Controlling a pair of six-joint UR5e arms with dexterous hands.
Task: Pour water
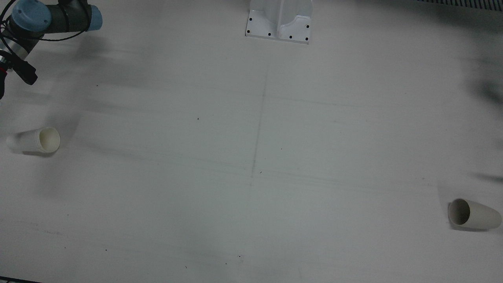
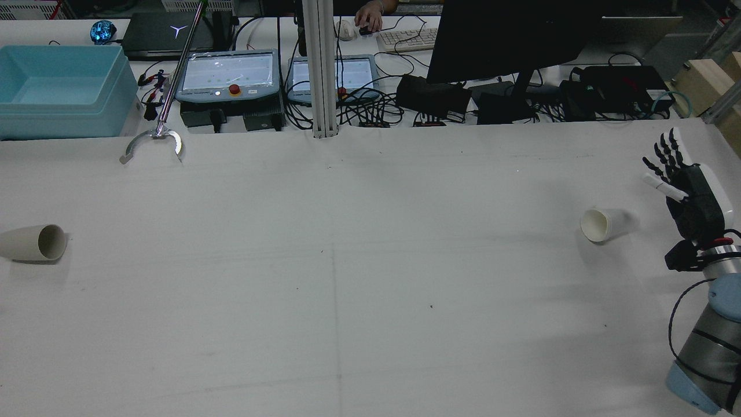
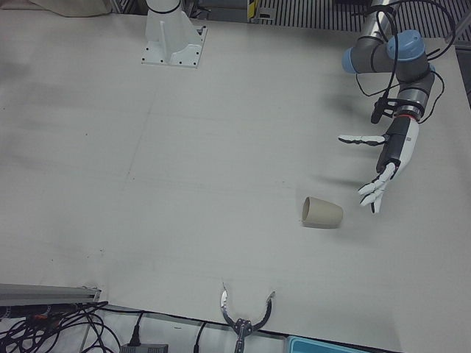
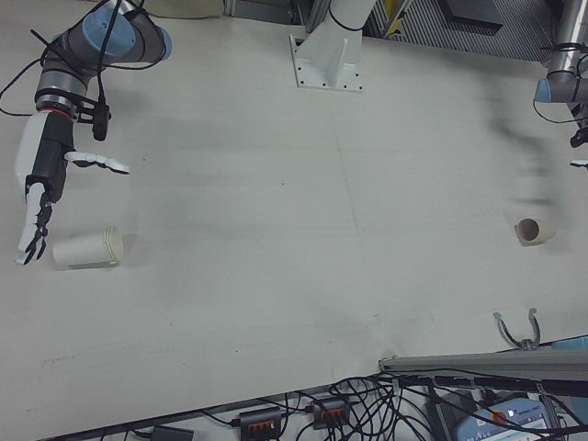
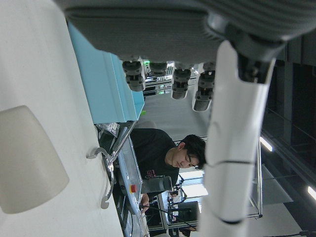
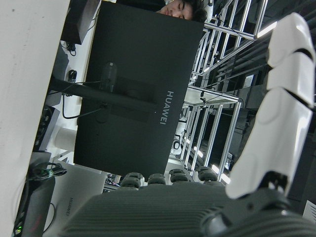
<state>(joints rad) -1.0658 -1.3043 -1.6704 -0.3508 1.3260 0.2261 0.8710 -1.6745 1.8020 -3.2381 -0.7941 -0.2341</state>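
Two paper cups lie on their sides on the white table. The beige cup (image 3: 321, 213) (image 2: 35, 242) (image 1: 473, 214) lies on my left side and also fills the lower left of the left hand view (image 5: 27, 160). My left hand (image 3: 386, 158) hovers open just right of it in the left-front view, fingers spread and holding nothing. The white cup (image 4: 87, 249) (image 2: 602, 225) (image 1: 35, 140) lies on my right side. My right hand (image 4: 46, 184) (image 2: 689, 185) is open beside its base, a small gap away, fingers extended.
A white arm pedestal (image 1: 279, 23) stands at the table's robot-side edge. On the far side are a light blue bin (image 2: 58, 87), a metal claw tool (image 2: 151, 142), two teach pendants (image 2: 228, 75), a dark monitor (image 2: 509, 35), cables and a person's hand (image 2: 370, 17) at a keyboard.
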